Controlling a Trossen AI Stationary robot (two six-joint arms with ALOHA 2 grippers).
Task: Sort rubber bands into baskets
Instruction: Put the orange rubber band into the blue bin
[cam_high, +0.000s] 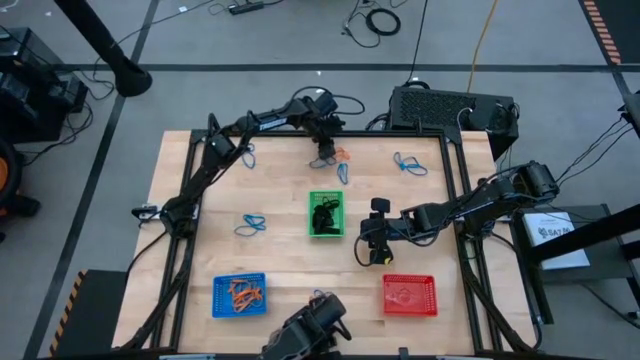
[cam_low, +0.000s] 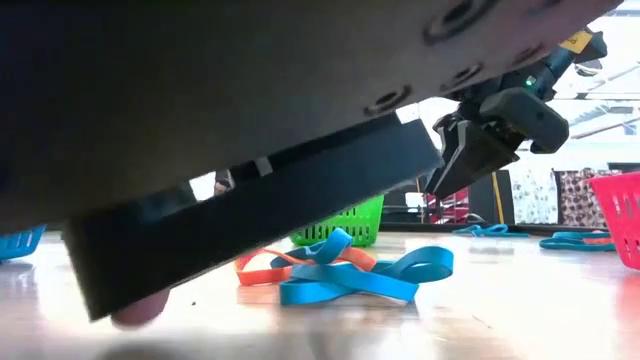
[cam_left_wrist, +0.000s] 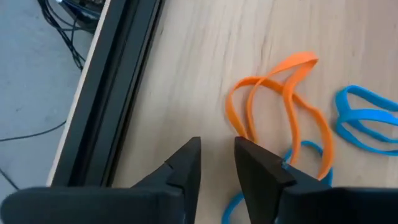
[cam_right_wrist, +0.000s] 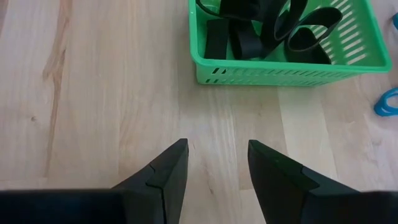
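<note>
My left gripper (cam_high: 325, 155) reaches to the table's far middle and points down at a small heap of orange rubber bands (cam_left_wrist: 280, 106) and blue rubber bands (cam_left_wrist: 367, 118) lying flat on the wood. It is open by a narrow gap (cam_left_wrist: 217, 158) with nothing in it, and the orange loops lie just beside one fingertip. My right gripper (cam_right_wrist: 217, 155) hangs open above bare wood, to the right of the green basket (cam_high: 326, 213), which holds black bands (cam_right_wrist: 273, 25). The blue basket (cam_high: 240, 295) holds orange bands. The red basket (cam_high: 410, 295) stands near right. My left gripper comes from above, slanting down, with one fingertip (cam_left_wrist: 249, 152) right at the near end of an orange band (cam_left_wrist: 238, 127). Whether that finger touches the band, I cannot tell. The band lies flat on the table, outside the gap.
More blue bands lie loose at the far left (cam_high: 245, 152), the middle left (cam_high: 250, 225) and the far right (cam_high: 410, 163). A black metal frame (cam_left_wrist: 118, 93) borders the table beside my left gripper. A large dark body (cam_low: 200, 130) fills much of the low view.
</note>
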